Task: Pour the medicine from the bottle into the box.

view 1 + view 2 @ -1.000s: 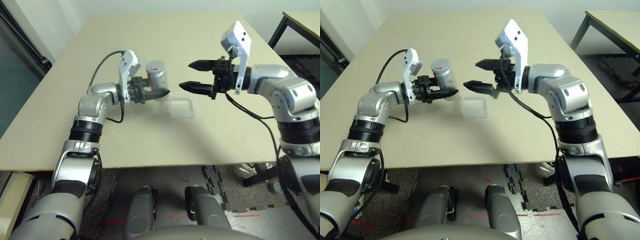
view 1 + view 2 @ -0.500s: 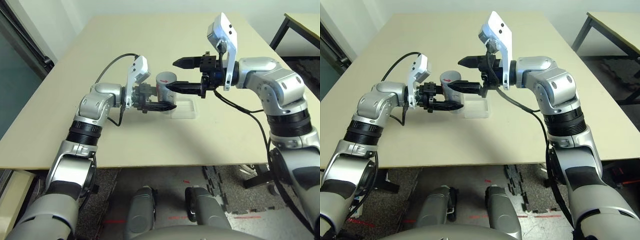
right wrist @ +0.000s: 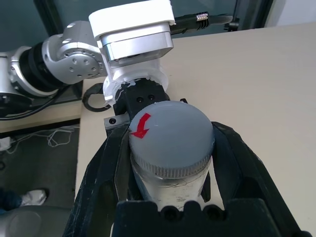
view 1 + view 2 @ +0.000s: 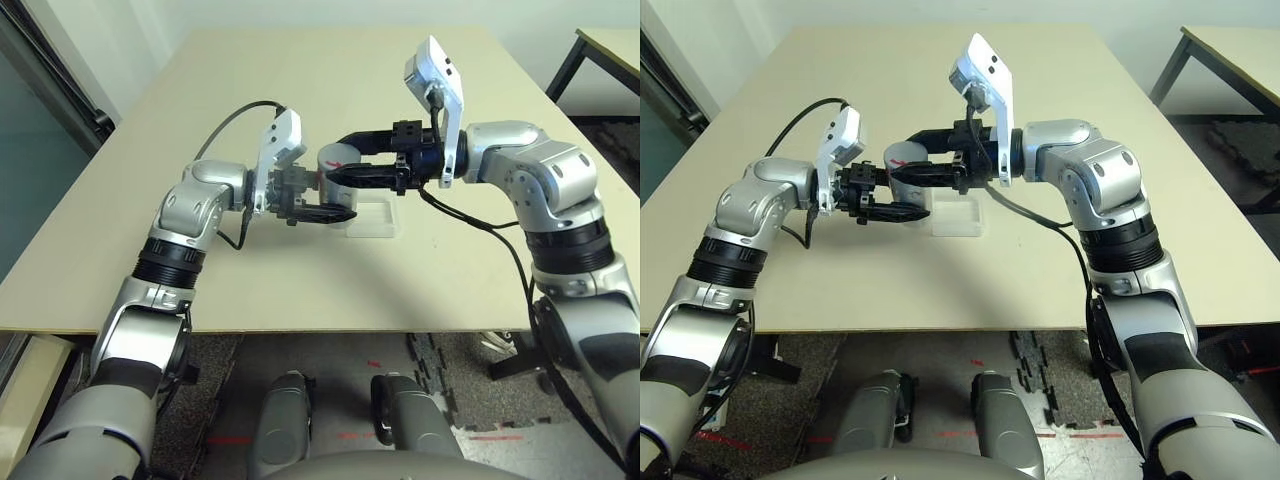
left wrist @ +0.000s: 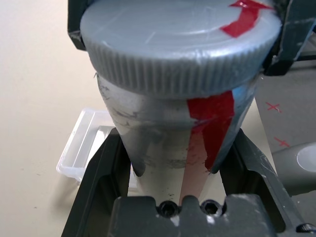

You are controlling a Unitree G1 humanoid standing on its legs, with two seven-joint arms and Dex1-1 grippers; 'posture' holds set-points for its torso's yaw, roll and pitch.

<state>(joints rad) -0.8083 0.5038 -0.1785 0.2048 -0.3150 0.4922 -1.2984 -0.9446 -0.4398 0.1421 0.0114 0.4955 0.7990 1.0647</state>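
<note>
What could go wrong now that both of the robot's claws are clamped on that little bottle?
1. The right gripper is closed on the ribbed cap while the left gripper holds the bottle by its body. If either grip slips while the cap is twisted, the bottle may turn along or drop.
2. The bottle is held above the table, beside the box rather than over it. If the cap comes off here, medicine could spill outside the clear box.
</note>
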